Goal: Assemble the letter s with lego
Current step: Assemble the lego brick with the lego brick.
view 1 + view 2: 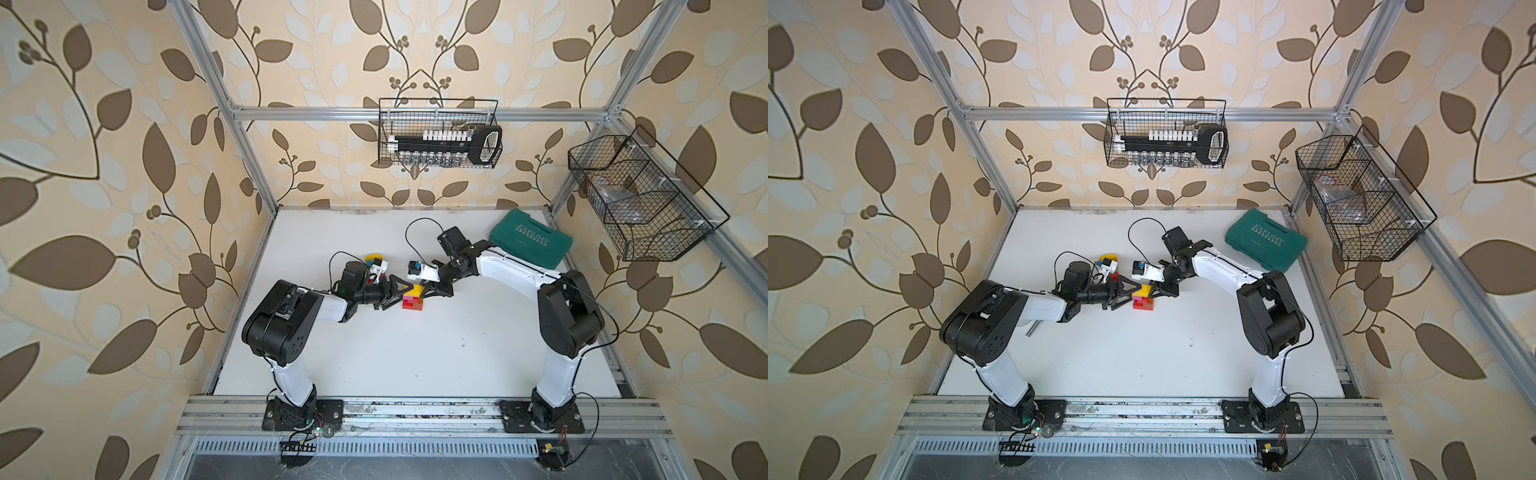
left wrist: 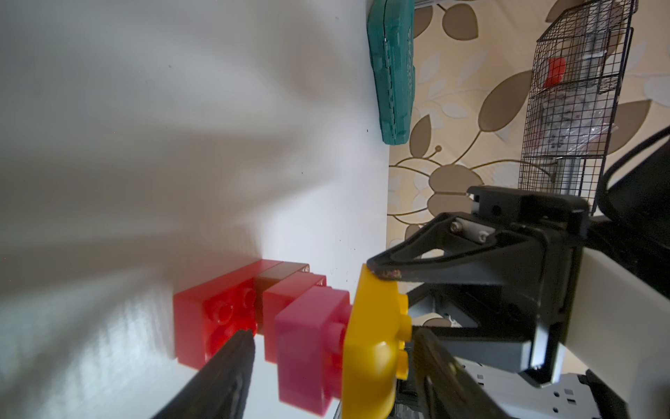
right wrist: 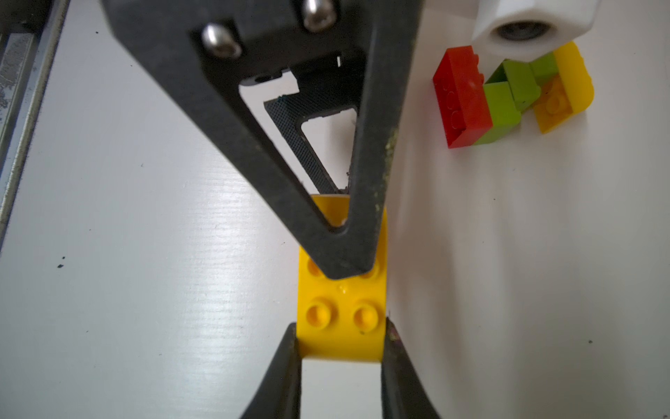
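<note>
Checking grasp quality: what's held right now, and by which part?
The yellow brick, pinched by the right tool across two opposite side walls at one end. The left tool grips nothing yet.

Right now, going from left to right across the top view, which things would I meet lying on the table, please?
The loose lego pile → stacked lego build → teal case.

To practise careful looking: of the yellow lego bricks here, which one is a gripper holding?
The yellow brick pinched by the right gripper; the other yellow brick lies free beside a red brick and green ones.
</note>
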You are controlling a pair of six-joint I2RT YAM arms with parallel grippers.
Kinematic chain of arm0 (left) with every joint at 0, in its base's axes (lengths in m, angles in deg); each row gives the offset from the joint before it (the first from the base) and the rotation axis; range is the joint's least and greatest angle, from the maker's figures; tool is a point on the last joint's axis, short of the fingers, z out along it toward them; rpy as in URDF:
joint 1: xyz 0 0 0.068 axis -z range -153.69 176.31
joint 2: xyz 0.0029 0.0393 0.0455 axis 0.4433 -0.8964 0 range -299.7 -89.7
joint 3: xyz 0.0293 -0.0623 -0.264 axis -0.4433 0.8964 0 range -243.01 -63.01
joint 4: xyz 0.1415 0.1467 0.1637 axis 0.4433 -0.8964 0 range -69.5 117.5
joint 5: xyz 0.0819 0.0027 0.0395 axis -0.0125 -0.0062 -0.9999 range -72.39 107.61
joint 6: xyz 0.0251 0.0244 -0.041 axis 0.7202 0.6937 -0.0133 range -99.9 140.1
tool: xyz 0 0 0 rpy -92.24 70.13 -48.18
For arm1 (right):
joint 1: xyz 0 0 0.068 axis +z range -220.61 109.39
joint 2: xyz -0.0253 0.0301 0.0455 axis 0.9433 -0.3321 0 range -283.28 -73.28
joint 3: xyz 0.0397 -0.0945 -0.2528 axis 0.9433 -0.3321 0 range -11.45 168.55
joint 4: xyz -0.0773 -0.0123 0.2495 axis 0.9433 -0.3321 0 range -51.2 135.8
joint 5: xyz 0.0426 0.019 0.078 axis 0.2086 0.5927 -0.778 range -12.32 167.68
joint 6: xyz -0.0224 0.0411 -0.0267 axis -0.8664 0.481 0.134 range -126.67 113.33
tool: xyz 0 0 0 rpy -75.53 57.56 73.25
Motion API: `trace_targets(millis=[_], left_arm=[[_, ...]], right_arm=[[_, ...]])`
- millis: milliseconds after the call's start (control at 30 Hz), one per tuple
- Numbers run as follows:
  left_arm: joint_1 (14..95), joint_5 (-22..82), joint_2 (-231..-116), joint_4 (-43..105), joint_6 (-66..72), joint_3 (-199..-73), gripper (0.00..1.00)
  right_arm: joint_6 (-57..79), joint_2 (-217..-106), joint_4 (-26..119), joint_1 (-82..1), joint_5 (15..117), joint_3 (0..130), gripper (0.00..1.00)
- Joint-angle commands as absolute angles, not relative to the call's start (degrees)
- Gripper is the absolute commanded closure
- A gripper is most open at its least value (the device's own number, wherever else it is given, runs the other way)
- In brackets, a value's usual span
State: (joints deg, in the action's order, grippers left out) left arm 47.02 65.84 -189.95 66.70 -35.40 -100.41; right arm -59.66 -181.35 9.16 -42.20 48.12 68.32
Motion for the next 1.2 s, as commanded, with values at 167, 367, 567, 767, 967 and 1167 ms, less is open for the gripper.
trace_targets(millis=[167, 367, 567, 767, 967, 1167], left_arm=[[47.5, 67.8, -190.36, 67.58, -33.95, -101.55, 0.32], [47.5, 67.8, -190.78, 67.57, -33.86, -101.41, 0.34], [47.5, 67.71, -190.71, 67.24, -33.87, -101.52, 0.34], [47.5, 67.58, -190.61, 67.0, -33.78, -101.83, 0.33], [47.5, 67.42, -190.26, 67.09, -34.04, -101.85, 0.31], [47.5, 67.53, -189.95, 67.01, -34.04, -101.85, 0.31]], right_arm=[[-60.45, -183.15, 5.79, -41.96, 49.34, 70.48, 0.95], [-60.46, -183.6, 5.26, -41.96, 49.56, 71.24, 0.95], [-59.8, -183.53, 4.68, -41.53, 49.97, 71.93, 0.95], [-57.46, -181.98, 4.31, -40.41, 51.25, 71.66, 0.94], [-53.45, -180.83, 6.41, -39.41, 52.81, 70.3, 0.94], [-52.83, -180.6, 7.07, -39.05, 53.89, 69.4, 0.94]])
